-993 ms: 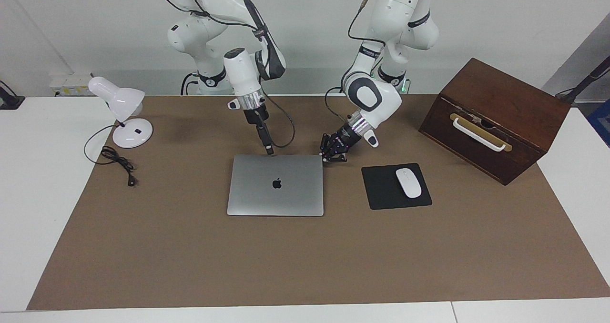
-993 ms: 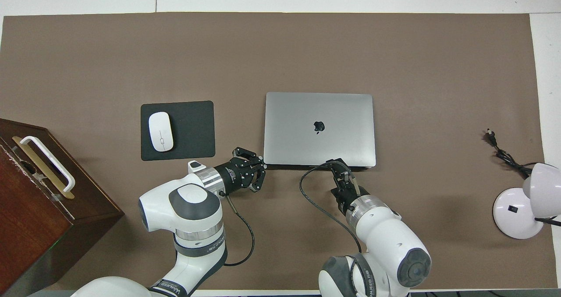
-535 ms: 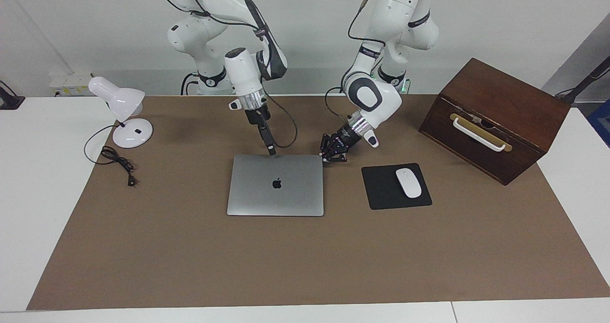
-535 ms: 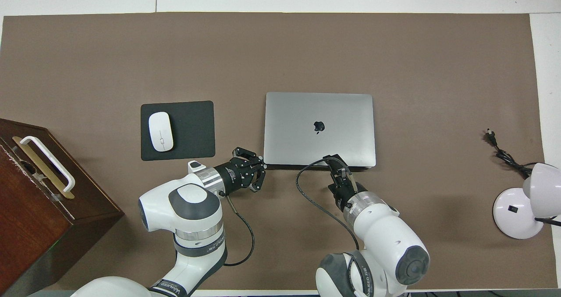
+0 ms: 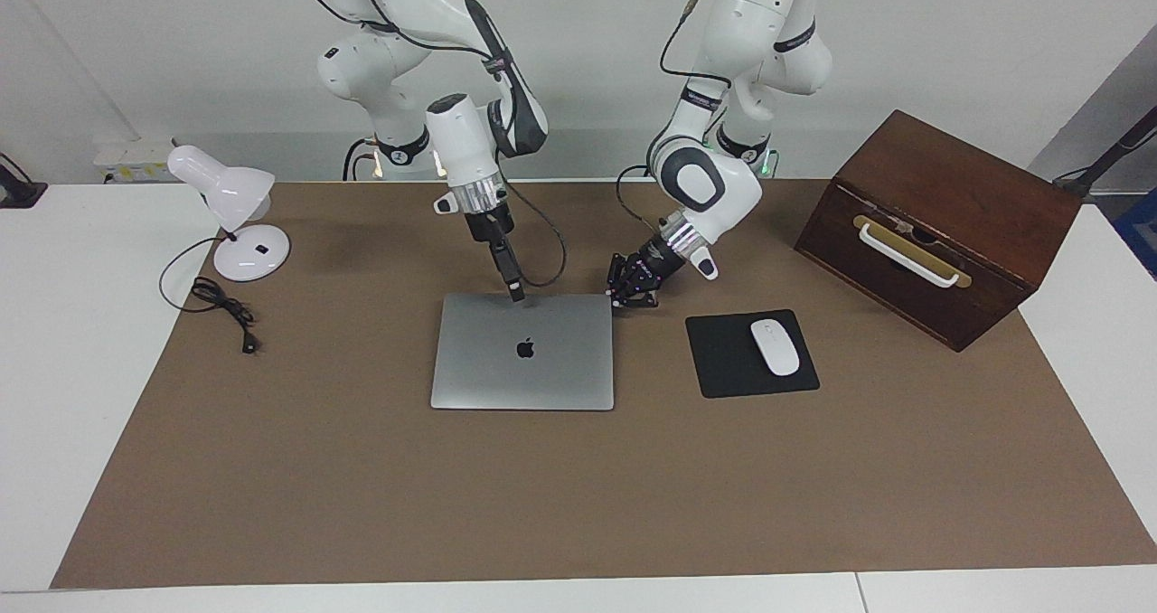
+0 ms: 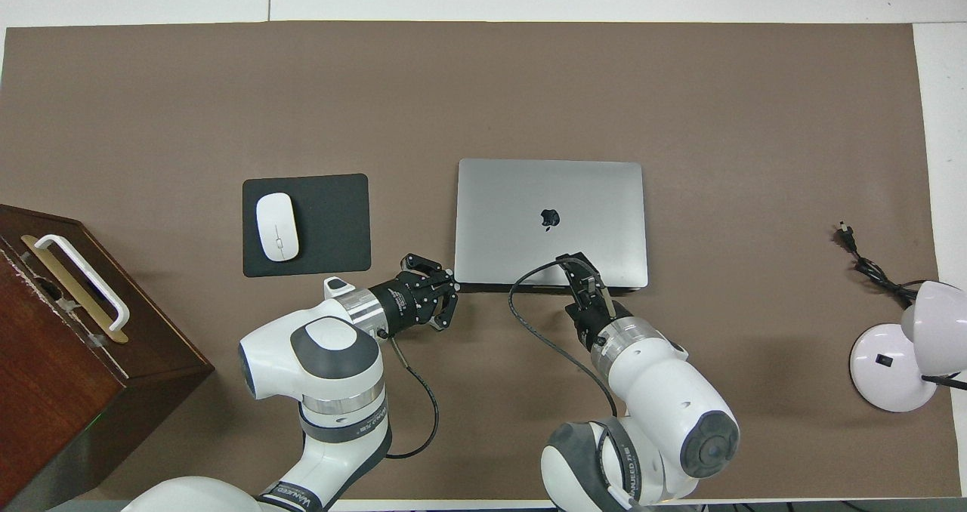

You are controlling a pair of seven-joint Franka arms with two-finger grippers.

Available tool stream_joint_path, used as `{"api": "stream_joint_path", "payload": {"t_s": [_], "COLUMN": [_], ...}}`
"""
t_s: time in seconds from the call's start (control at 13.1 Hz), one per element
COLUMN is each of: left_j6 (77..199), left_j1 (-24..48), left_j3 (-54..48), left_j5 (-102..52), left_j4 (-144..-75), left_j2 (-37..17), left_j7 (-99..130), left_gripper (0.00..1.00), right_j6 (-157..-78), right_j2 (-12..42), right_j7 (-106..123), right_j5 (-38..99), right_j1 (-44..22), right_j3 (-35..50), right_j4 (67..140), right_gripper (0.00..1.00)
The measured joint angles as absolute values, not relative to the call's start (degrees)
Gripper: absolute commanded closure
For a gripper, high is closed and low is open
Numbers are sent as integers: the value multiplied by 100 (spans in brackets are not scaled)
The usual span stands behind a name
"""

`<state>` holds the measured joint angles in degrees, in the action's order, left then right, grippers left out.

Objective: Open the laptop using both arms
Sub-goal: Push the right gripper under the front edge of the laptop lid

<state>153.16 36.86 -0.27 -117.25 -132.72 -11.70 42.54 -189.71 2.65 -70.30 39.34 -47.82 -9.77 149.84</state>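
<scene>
A closed silver-grey laptop [image 5: 522, 351] lies flat near the middle of the brown-covered surface [image 5: 578, 495], its lid down and logo up, with two white robot arms working at the laptop's edge nearest the robots. The left claw [image 5: 624, 302], fingertips pressed together and outer links splayed, sits low at the laptop's corner nearest the robots on the left arm's end, touching or just beside that corner; in the overhead view the same claw [image 6: 452, 279] meets the corner. The right claw [image 5: 516, 293] points steeply down at the lid close to the same edge, roughly midway along it; its fingers are wide apart, but whether it touches the lid cannot be told. Beside the laptop, toward the left arm's end of the surface, a white mouse [image 5: 775, 347] rests on a black mouse pad [image 5: 723, 360], and a dark wooden box [image 5: 940, 224] with a white handle stands at that end near the robots' edge. A white desk lamp [image 5: 230, 215] with a loose black cord [image 5: 221, 310] stands at the right arm's end.
</scene>
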Motion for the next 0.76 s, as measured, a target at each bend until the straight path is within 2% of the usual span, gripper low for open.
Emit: {"api": "stream_joint_path", "payload": {"t_s": [0.76], "left_j6": [15316], "left_j1": [3686], "left_j3": [-27], "left_j5": [-11727], "left_j4": [-13271], "left_j2": [-1171], "left_j7": [4254], "left_gripper": [100], "right_j6": [-18917], "right_j2": [392], "right_j7": [-6753], "right_j5": [3934], "right_j1": [-4769], "right_j3": [-1247], "right_j4": [14742], "right_gripper": [0]}}
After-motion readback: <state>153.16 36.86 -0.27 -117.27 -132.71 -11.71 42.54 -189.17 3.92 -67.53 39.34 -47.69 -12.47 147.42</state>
